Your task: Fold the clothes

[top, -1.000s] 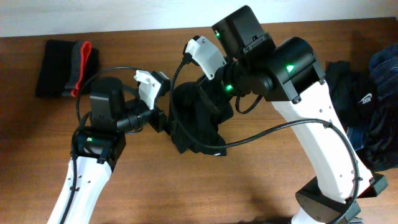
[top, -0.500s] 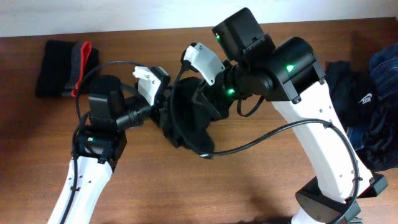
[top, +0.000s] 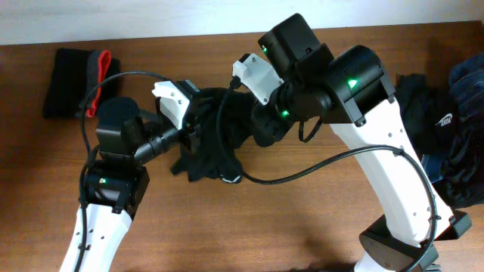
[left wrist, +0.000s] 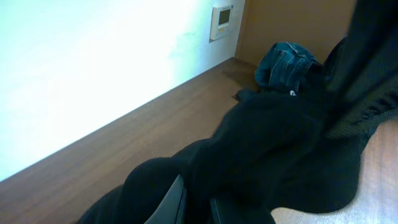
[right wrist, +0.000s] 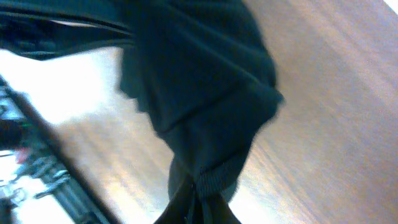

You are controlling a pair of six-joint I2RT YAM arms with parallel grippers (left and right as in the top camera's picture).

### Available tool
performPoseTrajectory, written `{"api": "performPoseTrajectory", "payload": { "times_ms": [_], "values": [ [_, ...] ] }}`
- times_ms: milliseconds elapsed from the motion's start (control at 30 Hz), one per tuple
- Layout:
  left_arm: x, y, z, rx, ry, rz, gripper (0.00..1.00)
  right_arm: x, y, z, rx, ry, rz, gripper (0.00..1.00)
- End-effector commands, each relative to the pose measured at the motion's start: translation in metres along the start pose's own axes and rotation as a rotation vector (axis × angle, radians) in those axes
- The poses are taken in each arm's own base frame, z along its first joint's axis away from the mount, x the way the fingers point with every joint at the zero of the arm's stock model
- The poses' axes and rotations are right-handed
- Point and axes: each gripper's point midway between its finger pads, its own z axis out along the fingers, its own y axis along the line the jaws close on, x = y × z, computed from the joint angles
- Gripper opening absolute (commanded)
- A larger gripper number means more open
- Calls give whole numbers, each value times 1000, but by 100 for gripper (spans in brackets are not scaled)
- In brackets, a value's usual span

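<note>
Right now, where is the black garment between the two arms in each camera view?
Overhead: the black garment sits bunched at the centre of the table.
Left wrist: the black garment fills the lower right.
Right wrist: the black garment runs down the middle.
Shared landmark: the brown wooden table.

Table: brown wood-grain top, filling most of the overhead view.
Wall: white and plain, running along the table's far edge. It is brightly lit and washed out in the left wrist view.
Wall plate: small, pale and squarish, mounted on the wall.
Brown upright surface: just right of the plate, kind unclear.
</note>
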Motion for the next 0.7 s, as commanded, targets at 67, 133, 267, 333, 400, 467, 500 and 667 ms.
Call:
{"api": "performPoseTrajectory", "payload": {
  "times_ms": [67,133,267,333,400,467,500,667],
  "values": [
    [-38,1,-20,-75,-101,93,9,6,-24,-11,163,22,-14,37],
    [-45,-2,-25,-78,-125,110,9,6,-24,-11,163,22,-14,58],
    [-56,-7,-32,-82,-159,136,8,6,-24,-11,162,21,-14,82],
    [-61,-8,-35,-87,-176,148,9,6,-24,-11,163,22,-14,83],
    [-65,-9,-37,-88,-190,158,9,6,-24,-11,163,21,-14,83],
    [-68,-10,-39,-89,-198,165,9,5,-24,-11,164,18,-14,83],
    [-68,-11,-40,-89,-200,166,8,4,-24,-11,165,13,-14,83],
    [-69,-8,-41,-108,-201,164,8,1,-18,-10,126,-3,-11,80]
  ]
}}
